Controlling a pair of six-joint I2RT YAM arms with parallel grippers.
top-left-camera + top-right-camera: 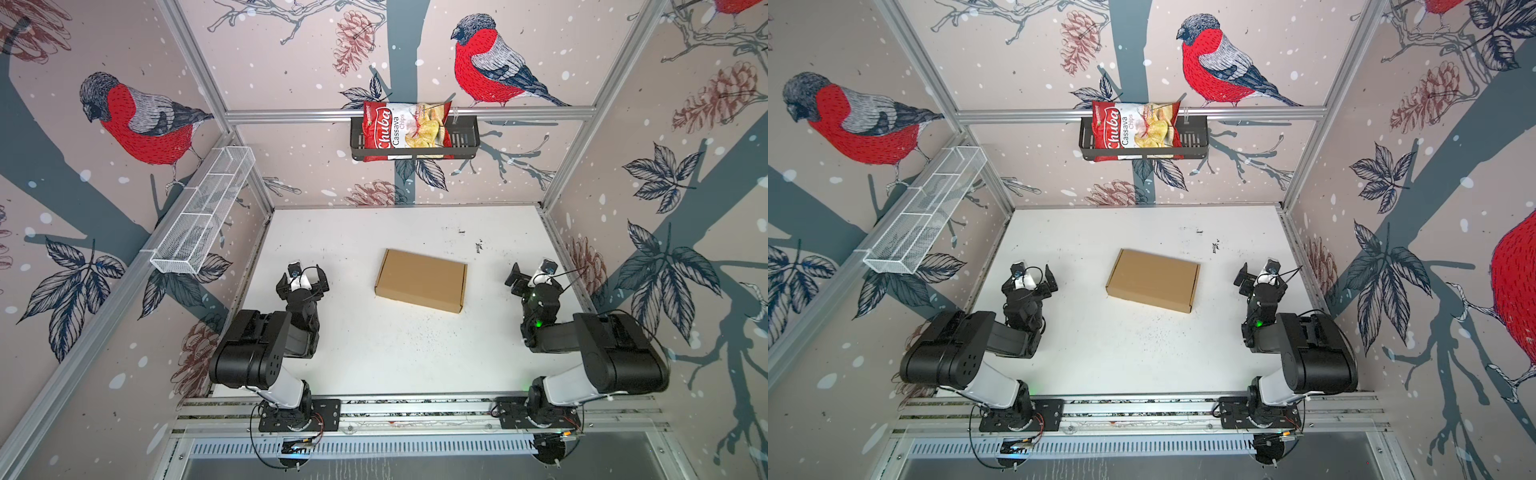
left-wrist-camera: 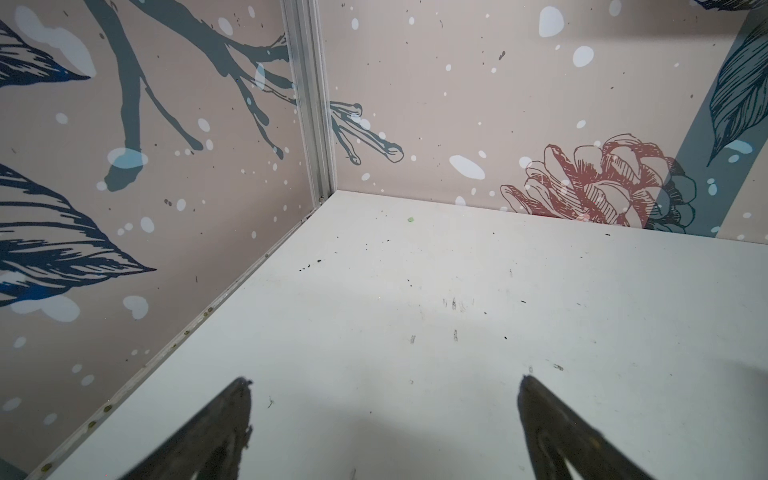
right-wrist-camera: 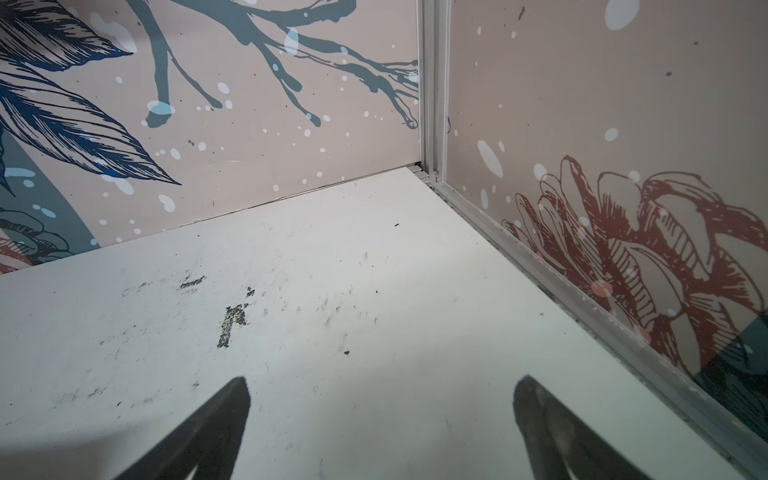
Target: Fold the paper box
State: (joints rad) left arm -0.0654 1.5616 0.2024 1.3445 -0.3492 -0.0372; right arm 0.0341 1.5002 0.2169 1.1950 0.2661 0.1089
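Observation:
The paper box (image 1: pixel 420 280) (image 1: pixel 1153 279) is a plain brown cardboard mailer. It lies shut and flat near the middle of the white table (image 1: pixel 374 357), turned slightly askew. Well to the left of the box my left gripper (image 1: pixel 302 279) (image 1: pixel 1030 279) hangs open above the table and touches nothing. To the right of the box, near the right wall, my right gripper (image 1: pixel 536 277) (image 1: pixel 1264 277) is also open and holds nothing. The left wrist view shows only bare table between the spread fingers of the left gripper (image 2: pixel 384 380). The right wrist view shows the same for the right gripper (image 3: pixel 383 379). Neither wrist view shows the box.
A red chips bag (image 1: pixel 405 131) sits in a black basket (image 1: pixel 465 137) on the back wall. On the left wall hangs a white wire basket (image 1: pixel 203 212). Patterned walls close in the table on three sides, and the arms' bases stand on a rail (image 1: pixel 415 409) at the front.

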